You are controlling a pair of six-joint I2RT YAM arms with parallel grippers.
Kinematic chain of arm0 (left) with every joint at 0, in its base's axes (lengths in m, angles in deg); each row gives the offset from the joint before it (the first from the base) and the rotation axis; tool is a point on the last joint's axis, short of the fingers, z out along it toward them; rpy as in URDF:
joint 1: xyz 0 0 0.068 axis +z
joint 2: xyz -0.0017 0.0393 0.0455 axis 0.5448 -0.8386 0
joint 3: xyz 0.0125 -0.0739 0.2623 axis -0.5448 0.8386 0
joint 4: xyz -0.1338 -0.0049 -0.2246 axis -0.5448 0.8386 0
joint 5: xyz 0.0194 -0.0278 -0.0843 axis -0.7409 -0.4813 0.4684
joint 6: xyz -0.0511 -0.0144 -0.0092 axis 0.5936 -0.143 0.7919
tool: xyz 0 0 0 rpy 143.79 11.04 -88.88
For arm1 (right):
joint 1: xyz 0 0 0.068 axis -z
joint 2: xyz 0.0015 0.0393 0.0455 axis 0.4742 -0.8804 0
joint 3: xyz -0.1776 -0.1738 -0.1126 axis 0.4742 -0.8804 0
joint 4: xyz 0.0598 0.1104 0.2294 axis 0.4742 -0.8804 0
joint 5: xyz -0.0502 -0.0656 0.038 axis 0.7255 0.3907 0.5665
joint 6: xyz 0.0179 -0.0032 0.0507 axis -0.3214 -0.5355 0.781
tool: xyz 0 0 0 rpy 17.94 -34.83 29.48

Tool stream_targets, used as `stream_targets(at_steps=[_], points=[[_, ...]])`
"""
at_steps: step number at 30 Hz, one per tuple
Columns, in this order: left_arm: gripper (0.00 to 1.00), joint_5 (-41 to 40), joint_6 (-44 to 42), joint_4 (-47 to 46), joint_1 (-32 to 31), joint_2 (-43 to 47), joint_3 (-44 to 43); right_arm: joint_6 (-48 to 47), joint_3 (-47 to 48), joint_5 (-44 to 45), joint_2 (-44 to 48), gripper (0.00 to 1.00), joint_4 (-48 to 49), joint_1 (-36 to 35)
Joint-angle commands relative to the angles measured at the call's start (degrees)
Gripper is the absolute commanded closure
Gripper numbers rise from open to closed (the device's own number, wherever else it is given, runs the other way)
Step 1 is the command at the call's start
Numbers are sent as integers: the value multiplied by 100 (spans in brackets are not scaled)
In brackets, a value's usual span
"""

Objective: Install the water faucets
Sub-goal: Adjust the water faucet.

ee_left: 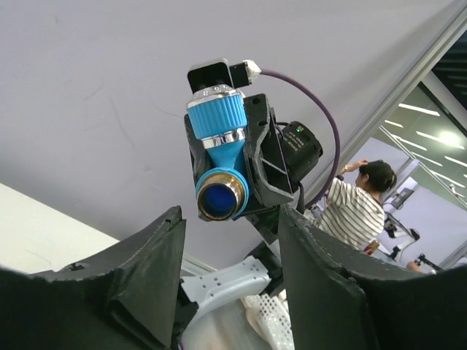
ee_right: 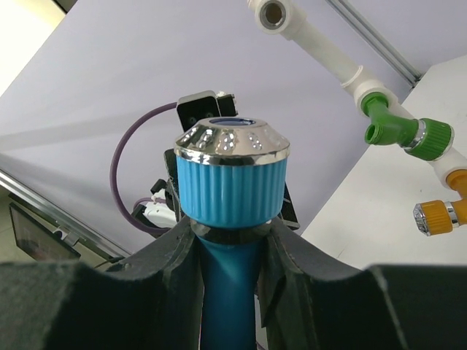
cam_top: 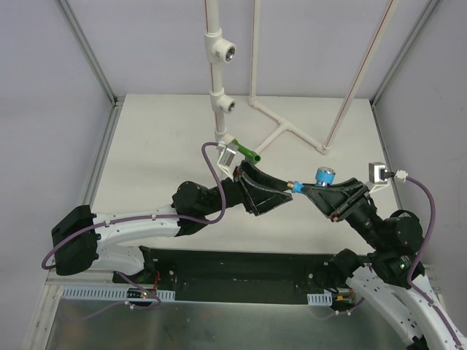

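1. Done, as we judge it: the green faucet (ee_right: 398, 130) sits screwed into a fitting on the white pipe (ee_right: 321, 44), up and to the right of the right gripper (ee_right: 228, 244) in its wrist view. The orange faucet (ee_right: 440, 213) sits on the next fitting, just below the green one.
2. Not done: the blue faucet (ee_right: 230, 186) is not on the pipe. The right gripper pinches it by the stem just under the ribbed cap, cap up, in the air and well apart from the pipe.
3. The left gripper (cam_top: 281, 188) has its fingers spread with nothing between them. The blue faucet's brass-ringed end sits just ahead of its fingertips, facing its camera. We cannot tell whether they touch.
4. An empty tee socket (ee_right: 273, 12) sits further up the pipe, above and right of the right gripper. The top view shows two empty ones there. We judge blue goes into one, but cannot say which.
5. Progress: about two of three in. The last is in hand and needs carrying over and threading.
6. Writing: none readable, and no brand or label on the faucets, pipe or grippers. A dark panel (ee_right: 33, 232) low and left of the right gripper is too blurred.
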Motion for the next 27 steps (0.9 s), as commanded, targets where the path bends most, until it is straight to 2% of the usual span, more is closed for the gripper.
stream_targets(at_steps=[1, 3, 9, 11, 27], points=[[42, 101, -58, -138, -25, 259, -31, -158, 23, 233, 134, 100, 300, -10], [43, 74, -58, -138, -33, 294, 13, -193, 31, 269, 152, 100, 335, -10], [89, 197, 30, -191, -25, 180, -57, -193, 66, 287, 108, 100, 318, -18], [100, 232, 48, -182, -25, 127, -127, -184, 93, 234, 90, 100, 265, -10], [100, 153, -268, 284, -16, 294, -285, -167, 436, -943, -15, 100, -693, -10]])
